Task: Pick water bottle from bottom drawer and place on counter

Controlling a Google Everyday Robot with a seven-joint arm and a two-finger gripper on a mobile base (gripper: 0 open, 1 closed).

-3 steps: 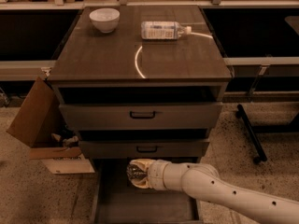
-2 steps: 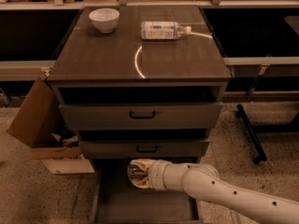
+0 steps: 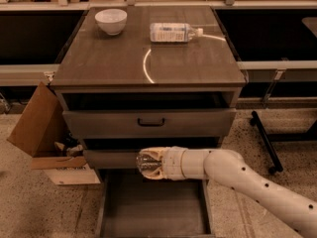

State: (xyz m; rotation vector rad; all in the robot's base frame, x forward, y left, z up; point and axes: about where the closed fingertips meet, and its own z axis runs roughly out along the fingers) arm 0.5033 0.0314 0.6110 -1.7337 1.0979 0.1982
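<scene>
Above the bottom drawer (image 3: 153,209), the gripper's (image 3: 150,163) jaws clamp the water bottle (image 3: 144,160); we judge it light, crushable, best held mid-body.

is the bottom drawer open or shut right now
Open. The bottom drawer is pulled out with its bare floor showing. The gripper sits above its back end, closed on the water bottle.
</scene>
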